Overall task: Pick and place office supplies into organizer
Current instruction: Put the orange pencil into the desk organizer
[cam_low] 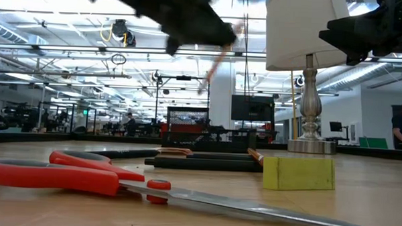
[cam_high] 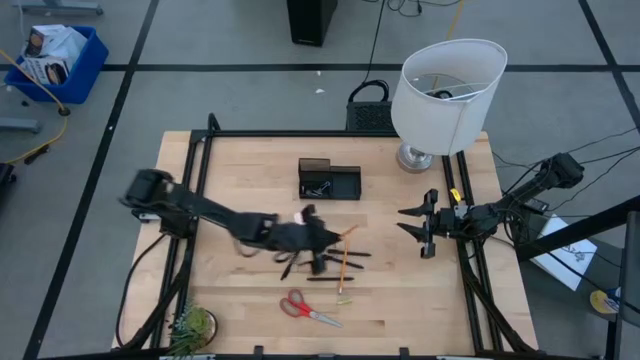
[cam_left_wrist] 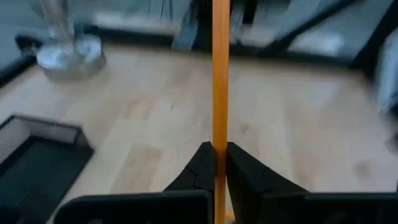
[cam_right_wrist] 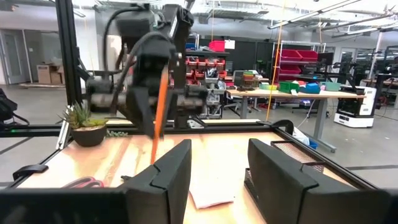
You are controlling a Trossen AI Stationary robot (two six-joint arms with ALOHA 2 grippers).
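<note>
Orange pencil [cam_left_wrist: 220,74], long and thin, stands pinched in the left gripper [cam_left_wrist: 217,163]; right gripper [cam_right_wrist: 217,177] gapes empty.

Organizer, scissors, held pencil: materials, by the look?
Organizer: likely black metal mesh, matte; a fine grid shows on its wall in the left wrist view.
Scissors: glossy red handles, probably plastic; grey blades with a metallic sheen.
Pencil: smooth orange-painted shaft, presumably wood; the core is not visible. The left gripper holds it between its fingers above the tabletop, which looks like pale, visibly grained wood.
</note>
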